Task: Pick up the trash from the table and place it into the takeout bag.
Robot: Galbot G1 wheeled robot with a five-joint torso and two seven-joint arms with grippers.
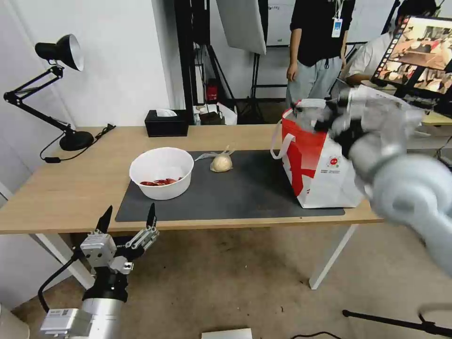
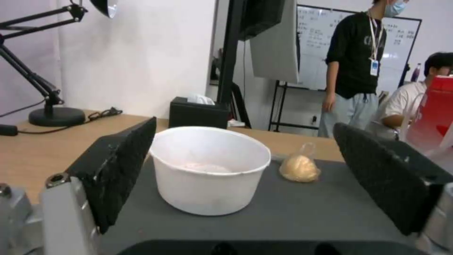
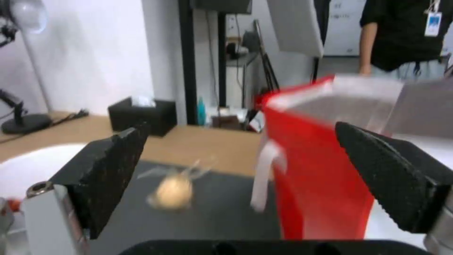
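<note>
Across the light-wood table (image 1: pixel 70 188) we see a dark mat (image 1: pixel 245 193) as our landmark: white bowl (image 1: pixel 161 172) on its near-left part, bagged bun (image 1: pixel 221 163) at its far edge, takeout bag (image 1: pixel 320 165) on its right end. Our left gripper (image 1: pixel 128 219) hangs spread below the mat's front edge; our right gripper (image 3: pixel 245 170), fingers apart, is beside the bag.

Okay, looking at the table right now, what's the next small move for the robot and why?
Probably draw the open right gripper back from the bag and down toward the front of the table. That gripper is empty and up beside the takeout bag, while the bun and the white bowl are not yet bagged. The left gripper waits open below the table edge.
</note>
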